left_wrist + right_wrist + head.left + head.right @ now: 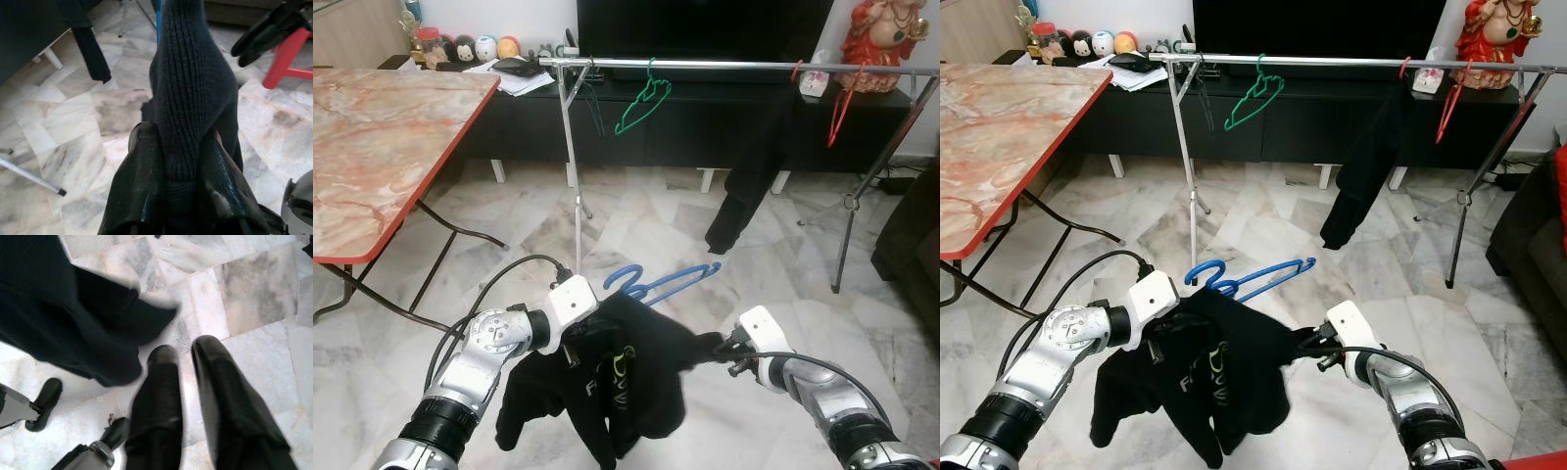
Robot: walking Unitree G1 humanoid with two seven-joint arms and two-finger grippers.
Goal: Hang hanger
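Observation:
A black knitted garment (626, 382) hangs on a blue hanger (666, 282), whose hook and one arm stick out above the cloth. My left gripper (576, 351) is shut on the garment's upper edge; in the left wrist view both fingers (144, 161) pinch a fold of the knit. My right gripper (718, 345) is at the garment's right side, open by a narrow gap with nothing between its fingers (161, 396); the cloth's edge (122, 323) lies just beyond the tips. The silver clothes rail (724, 65) stands ahead across the room.
On the rail hang a green hanger (641, 103), a red hanger (839, 113) and a dark garment (749, 176). A marble-topped folding table (382, 147) stands at the left, a dark sofa (915, 235) at the right, a low black TV cabinet (685, 117) behind the rail.

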